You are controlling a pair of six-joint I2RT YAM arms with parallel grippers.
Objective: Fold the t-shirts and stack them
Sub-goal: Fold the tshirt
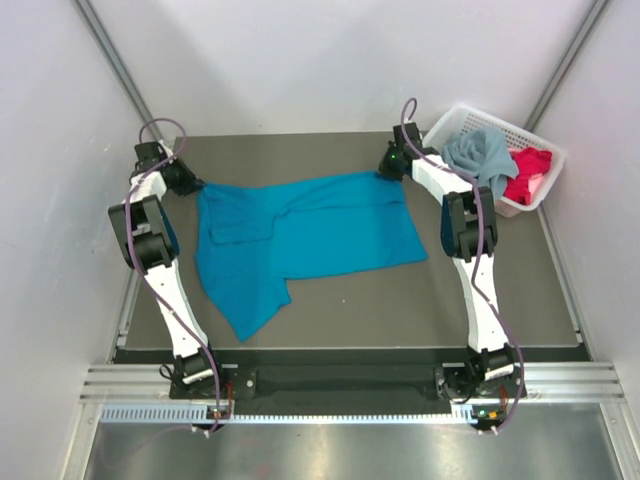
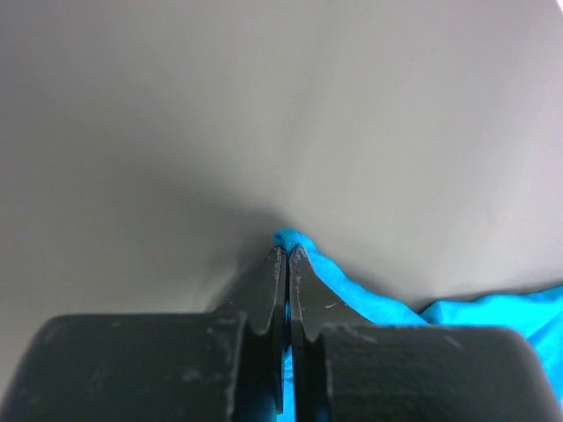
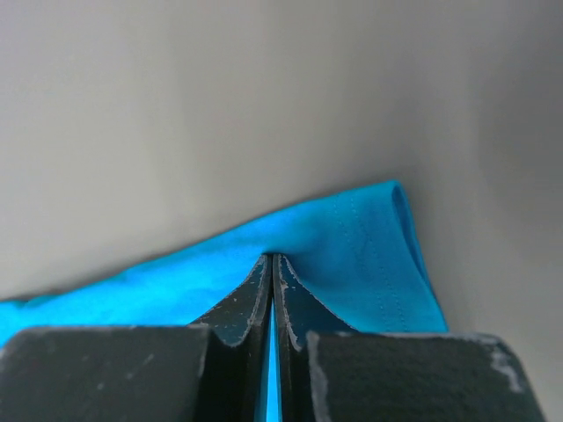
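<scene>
Cloth is what I am dealing with: thin, limp and light, so it will sag and drag wherever I do not hold it. At ten o'clock on the table (image 1: 400, 310), my left pincer (image 1: 188, 182) is closed, pinched tight on a small bunched nub of the bright teal t-shirt (image 1: 300, 235) at its far left corner. The shirt lies spread across the middle of the table, rumpled, with a fold ridge running across it and one tail reaching toward seven o'clock. At one o'clock my right pincer (image 1: 388, 170) is likewise clamped, jaws closed on the far right corner, where a stitched hem shows just beside the tips. Two corners of one edge suit such fabric, I judge: lifted evenly, the rest should hang and fold over, though so thin a pinch may slip. At two o'clock the white lattice basket (image 1: 548, 158) holds the grey-blue t-shirt (image 1: 480, 152) and the red-pink t-shirt (image 1: 528, 172), both crumpled and not yet folded.
</scene>
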